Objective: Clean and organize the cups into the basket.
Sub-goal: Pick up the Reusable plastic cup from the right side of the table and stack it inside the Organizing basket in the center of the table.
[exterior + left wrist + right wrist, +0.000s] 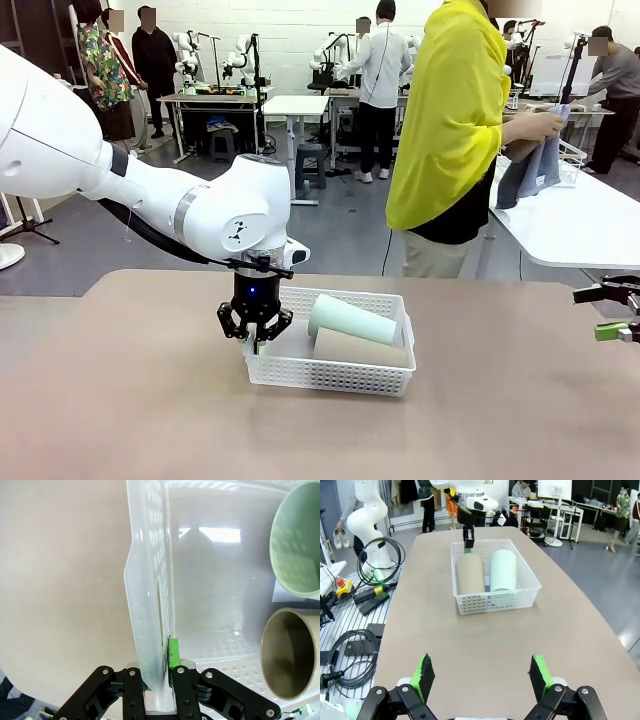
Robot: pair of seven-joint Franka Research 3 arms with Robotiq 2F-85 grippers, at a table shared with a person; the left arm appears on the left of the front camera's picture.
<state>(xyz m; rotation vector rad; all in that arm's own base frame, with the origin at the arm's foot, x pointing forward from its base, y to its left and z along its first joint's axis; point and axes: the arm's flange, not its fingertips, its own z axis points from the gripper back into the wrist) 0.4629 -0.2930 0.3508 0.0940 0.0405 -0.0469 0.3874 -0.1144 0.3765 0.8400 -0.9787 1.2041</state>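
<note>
A white mesh basket [350, 378] sits mid-table with two cups lying in it: a mint green cup [352, 319] and a tan cup [360, 349]. My left gripper [256, 338] is shut on the basket's left wall. In the left wrist view that wall [150, 630] runs between the closed green pads, with the mint cup's mouth [296, 545] and the tan cup's mouth [286, 655] to the right. The right wrist view shows the basket [530, 587], the tan cup [470, 572] and the mint cup [503, 570] far ahead of my open right gripper [482, 677]. That gripper [612, 312] hovers at the table's right edge.
A person in a yellow top [455, 120] stands beyond the far edge, turned to a white side table [580, 225], wiping something with a grey cloth [535, 170]. Bare brown tabletop [150, 410] surrounds the basket. Cables and tools [360, 600] lie beside the table in the right wrist view.
</note>
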